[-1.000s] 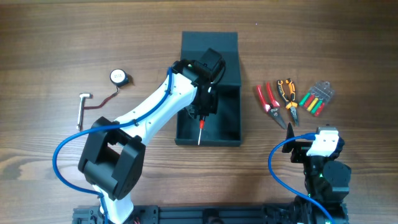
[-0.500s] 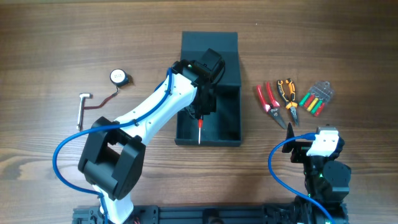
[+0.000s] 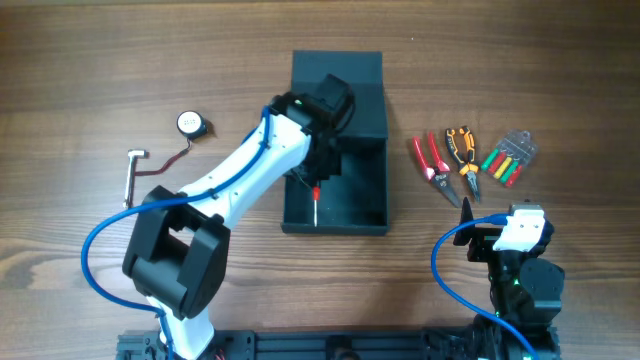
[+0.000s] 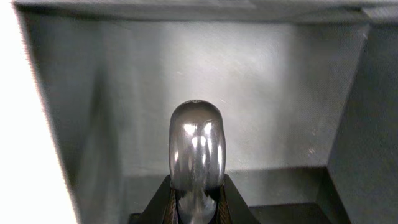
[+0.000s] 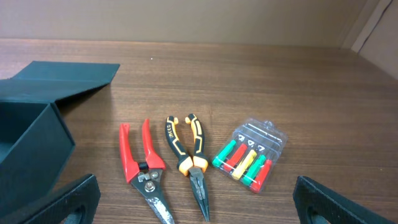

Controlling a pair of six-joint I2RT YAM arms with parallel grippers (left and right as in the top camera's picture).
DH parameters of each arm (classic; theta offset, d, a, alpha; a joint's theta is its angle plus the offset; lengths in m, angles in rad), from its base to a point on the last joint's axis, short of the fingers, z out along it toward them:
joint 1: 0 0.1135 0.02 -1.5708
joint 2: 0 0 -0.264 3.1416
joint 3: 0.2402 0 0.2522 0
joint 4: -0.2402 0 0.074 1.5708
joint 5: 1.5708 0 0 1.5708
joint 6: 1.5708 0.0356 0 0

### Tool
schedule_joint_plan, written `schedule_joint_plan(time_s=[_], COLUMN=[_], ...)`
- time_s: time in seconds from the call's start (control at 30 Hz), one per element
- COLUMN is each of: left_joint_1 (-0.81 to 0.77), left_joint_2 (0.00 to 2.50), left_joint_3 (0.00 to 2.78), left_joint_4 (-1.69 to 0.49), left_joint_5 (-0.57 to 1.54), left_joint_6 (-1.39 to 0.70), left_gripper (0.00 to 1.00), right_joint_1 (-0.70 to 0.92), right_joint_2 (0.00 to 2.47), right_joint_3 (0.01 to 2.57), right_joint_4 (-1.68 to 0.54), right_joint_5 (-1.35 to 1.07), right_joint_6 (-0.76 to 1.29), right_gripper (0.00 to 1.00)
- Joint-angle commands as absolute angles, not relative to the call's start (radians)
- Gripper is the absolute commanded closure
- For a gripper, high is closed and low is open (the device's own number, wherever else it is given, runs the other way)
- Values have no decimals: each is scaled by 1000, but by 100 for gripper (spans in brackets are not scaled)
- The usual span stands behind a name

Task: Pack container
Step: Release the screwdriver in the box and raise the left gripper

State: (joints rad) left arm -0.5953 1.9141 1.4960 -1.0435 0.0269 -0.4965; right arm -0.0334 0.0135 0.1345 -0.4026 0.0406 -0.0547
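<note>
Teal-grey and matte, the container point(image 3: 336, 227) sits in the middle of the bench point(image 3: 80, 70) with its lid point(image 3: 366, 90) folded back flat on the far side, so the box stands open for loading. My left arm reaches down into it, and the left fingers point(image 4: 155, 208) are clamped on a slim tool point(image 3: 315, 200). From overhead the tool shows a red section and a thin pale shaft near the box's left wall. From the wrist, a glossy rounded end rises between the fingers against bare inner walls. I cannot tell whether it touches the floor of the box. I see nothing else inside, though the arm hides part of the interior, so I judge the packing barely begun. Left to go in, as I read it, are the red cutters point(image 3: 430, 160), the orange-and-black pliers point(image 3: 461, 152) and the clear case of coloured bits point(image 3: 508, 158), side by side to the container's right. A small round disc point(image 3: 191, 123) with a brown cord and an L-shaped metal piece point(image 3: 133, 170) lie to its left. Closing the lid would come last. The right fingers point(image 5: 68, 202) are spread wide and hold nothing, parked near the front edge and facing the pliers. The bench is brown wood with a long streaky grain and a dull finish. Beyond its far edge, the right wrist view shows only a plain beige wall.
</note>
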Motion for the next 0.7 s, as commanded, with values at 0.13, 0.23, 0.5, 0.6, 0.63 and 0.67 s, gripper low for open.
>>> schedule_joint_plan(time_s=[0.13, 0.23, 0.5, 0.6, 0.63, 0.67], left_joint_1=[-506, -515, -578, -600, -603, -602], left_joint_2=[1917, 1917, 1917, 1917, 1917, 1917], left_joint_3=[1489, 1489, 1489, 1489, 1489, 1489], left_joint_4=[-1042, -1042, -1038, -1028, -1023, -1012], left_joint_5=[37, 36, 40, 33, 27, 27], left_joint_6=[-502, -502, -502, -471, -471, -471], left_gripper=[89, 89, 86, 84, 83, 83], right_joint_1=[-26, -26, -26, -26, -26, -26], right_joint_2=[7, 7, 7, 7, 7, 7], right_joint_3=[134, 134, 134, 134, 134, 134], right_joint_4=[-399, -399, -399, -399, -399, -399], right_joint_5=[28, 28, 28, 28, 28, 28], right_joint_6=[-64, -64, -64, -64, -64, -64], right_gripper=[0, 0, 0, 0, 0, 0])
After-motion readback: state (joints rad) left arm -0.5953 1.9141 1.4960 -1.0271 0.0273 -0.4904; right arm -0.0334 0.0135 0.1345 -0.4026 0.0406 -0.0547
